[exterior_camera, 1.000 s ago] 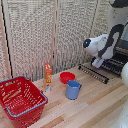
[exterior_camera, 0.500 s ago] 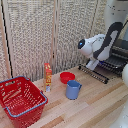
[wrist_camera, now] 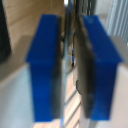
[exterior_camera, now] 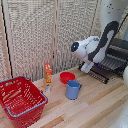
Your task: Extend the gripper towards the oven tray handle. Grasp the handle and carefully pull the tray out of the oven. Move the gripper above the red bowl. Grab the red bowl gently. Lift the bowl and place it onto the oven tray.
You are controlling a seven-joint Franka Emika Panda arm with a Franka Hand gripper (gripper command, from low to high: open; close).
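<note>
Now the gripper (exterior_camera: 86, 66) hangs just above the table (exterior_camera: 95, 107), at the pulled-out tray's (exterior_camera: 111, 64) front corner; its jaws are closed on the tray's thin edge, and in the wrist view the blue fingers (wrist_camera: 47, 65) show only a narrow slit of daylight. Just behind it, on the side toward the exterior view's right, the tray sticks out of the oven (exterior_camera: 120, 50), and the handle (exterior_camera: 97, 75) runs along the tray's front edge, close beside the fingertips. On the gripper's other side, near and lower, sits the red bowl (exterior_camera: 67, 77) on the wood; whether anything is in it cannot be told. A blue cup (exterior_camera: 73, 89) stands just in front of the bowl, toward the camera. An orange box (exterior_camera: 48, 74) stands upright further out past the bowl. Well apart from the gripper, at the exterior view's left, a red basket (exterior_camera: 21, 100) with a blue rim sits on the table. A slatted screen (exterior_camera: 45, 35) backs everything. Between gripper and bowl the wood is bare.
</note>
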